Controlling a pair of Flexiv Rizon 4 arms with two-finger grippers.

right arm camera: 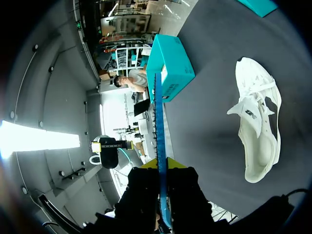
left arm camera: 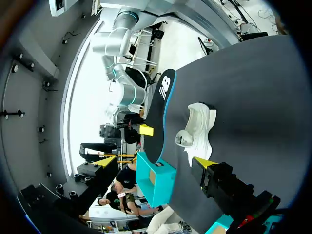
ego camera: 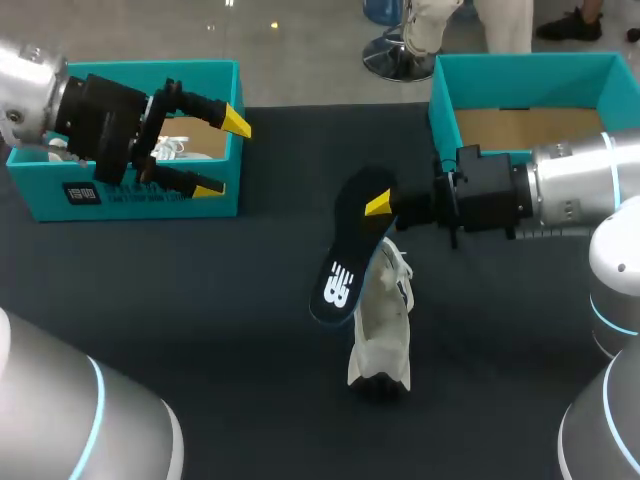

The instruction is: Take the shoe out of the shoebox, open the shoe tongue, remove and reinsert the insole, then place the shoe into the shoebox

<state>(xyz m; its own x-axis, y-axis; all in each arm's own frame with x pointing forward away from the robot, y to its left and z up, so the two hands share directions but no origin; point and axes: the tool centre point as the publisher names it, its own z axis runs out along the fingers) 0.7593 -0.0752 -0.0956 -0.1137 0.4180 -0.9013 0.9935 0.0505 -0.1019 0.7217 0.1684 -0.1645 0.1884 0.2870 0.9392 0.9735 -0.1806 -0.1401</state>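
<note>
A white shoe [ego camera: 383, 325] lies on its side on the dark table, its opening facing my right gripper [ego camera: 378, 205]. That gripper is shut on one end of the black insole [ego camera: 347, 250], which hangs tilted above the shoe with its blue rim and white logo showing. In the right wrist view the insole [right arm camera: 159, 126] stands edge-on between the closed fingers of the gripper [right arm camera: 162, 163], and the shoe [right arm camera: 258, 126] lies off to the side. My left gripper [ego camera: 224, 155] is open and holds nothing, hovering by the left shoebox [ego camera: 130, 195]. From the left wrist I see the insole [left arm camera: 158, 117] and shoe [left arm camera: 197, 129] ahead.
The left teal shoebox holds another white shoe [ego camera: 170, 148]. A second teal shoebox [ego camera: 520, 90] with a cardboard floor stands at the back right, behind my right arm. Dark table surface [ego camera: 200, 300] stretches around the shoe.
</note>
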